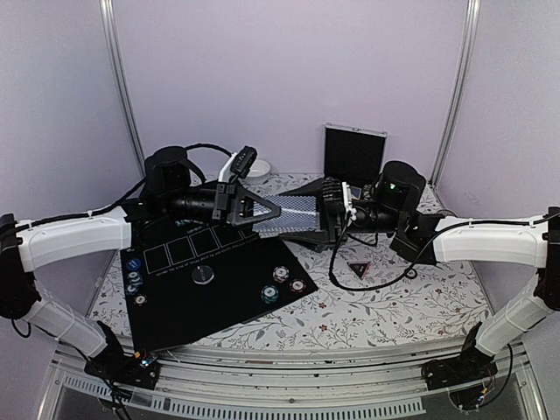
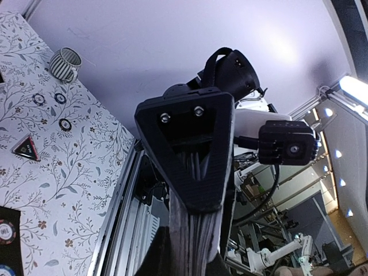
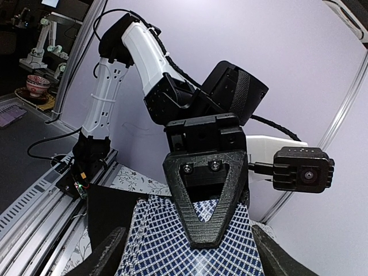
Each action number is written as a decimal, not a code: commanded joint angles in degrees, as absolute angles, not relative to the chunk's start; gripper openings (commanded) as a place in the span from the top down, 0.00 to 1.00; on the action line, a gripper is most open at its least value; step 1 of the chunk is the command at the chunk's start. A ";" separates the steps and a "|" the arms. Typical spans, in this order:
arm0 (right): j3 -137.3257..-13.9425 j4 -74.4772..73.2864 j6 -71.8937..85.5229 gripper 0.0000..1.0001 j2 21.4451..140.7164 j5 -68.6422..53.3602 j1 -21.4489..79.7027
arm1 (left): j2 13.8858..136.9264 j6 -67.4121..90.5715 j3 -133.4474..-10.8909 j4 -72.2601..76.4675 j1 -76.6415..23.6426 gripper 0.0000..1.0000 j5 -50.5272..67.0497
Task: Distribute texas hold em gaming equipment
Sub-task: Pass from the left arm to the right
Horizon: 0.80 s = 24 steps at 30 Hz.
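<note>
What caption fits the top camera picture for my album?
Left tool holds patterned playing cards out between the right tool's open fingers.

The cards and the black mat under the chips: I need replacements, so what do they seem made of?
The cards look like coated paper or plastic, I cannot tell which: thin overlapping sheets, faint sheen over the blue check print. The black mat looks like matte rubber or felt: lies flat, no glare, white boxes printed.

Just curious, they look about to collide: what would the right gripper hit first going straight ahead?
Most likely the cards held by the left gripper; they seem to sit between the open fingers of the right gripper. Depth is hard to judge.
</note>
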<state>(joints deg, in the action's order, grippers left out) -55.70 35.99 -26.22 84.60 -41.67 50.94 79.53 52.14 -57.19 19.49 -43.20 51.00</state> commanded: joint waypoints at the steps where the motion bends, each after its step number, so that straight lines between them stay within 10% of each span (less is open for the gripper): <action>1: -55.16 34.90 -25.85 0.30 84.48 -39.94 50.71 | 79.59 52.38 -58.36 21.85 -43.44 1.00 53.06; 10: -55.36 34.80 -24.97 0.40 84.99 -40.16 50.45 | 80.02 52.81 -58.62 23.11 -43.42 1.00 54.26; 24: -55.39 35.07 -24.18 0.42 85.12 -39.63 50.37 | 79.73 52.56 -58.71 23.55 -43.65 0.74 54.56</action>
<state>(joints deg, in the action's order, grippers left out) -55.53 36.34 -24.80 84.60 -41.28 50.83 79.90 52.36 -57.21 20.36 -42.89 51.86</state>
